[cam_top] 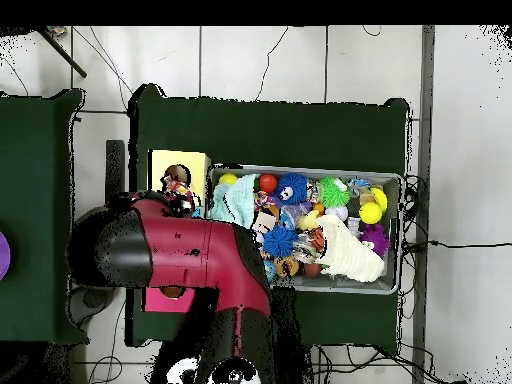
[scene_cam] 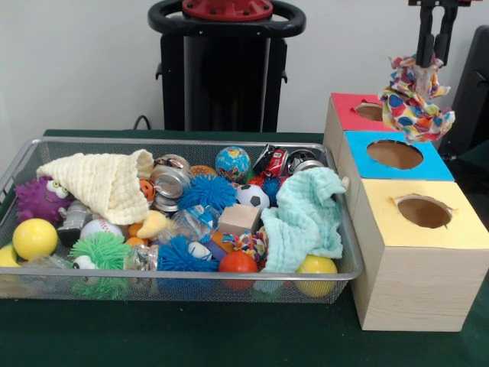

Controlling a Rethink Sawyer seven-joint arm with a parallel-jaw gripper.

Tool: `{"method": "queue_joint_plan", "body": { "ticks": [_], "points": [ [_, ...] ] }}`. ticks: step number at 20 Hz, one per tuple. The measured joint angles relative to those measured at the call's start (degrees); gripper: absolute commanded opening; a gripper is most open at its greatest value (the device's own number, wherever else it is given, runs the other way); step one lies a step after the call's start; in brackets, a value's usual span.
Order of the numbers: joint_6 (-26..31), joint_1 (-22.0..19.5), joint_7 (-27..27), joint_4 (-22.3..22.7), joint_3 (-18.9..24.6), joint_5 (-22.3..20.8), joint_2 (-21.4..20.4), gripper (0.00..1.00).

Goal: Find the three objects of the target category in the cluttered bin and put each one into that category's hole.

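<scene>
On the green table (scene_cam: 229,336), our gripper (scene_cam: 433,53) pinches a spotted cloth (scene_cam: 412,99) above what seems the blue box's hole (scene_cam: 394,154); soft, light, limp, it is best held by a bunched fold.

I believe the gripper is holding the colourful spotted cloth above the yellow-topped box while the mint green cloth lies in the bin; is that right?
Not quite: in the front view the gripper holds the colourful spotted cloth above the blue-topped box, at its near edge by the yellow-topped box, not above the yellow-topped box. The mint green cloth does lie in the bin.
</scene>
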Motion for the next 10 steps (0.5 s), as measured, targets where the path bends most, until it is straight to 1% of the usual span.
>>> {"method": "queue_joint_plan", "body": {
  "ticks": [10],
  "points": [
    [-0.65, 1.22, 0.00, 0.00, -0.05, 0.29, 2.84, 0.00]
  ]
}}
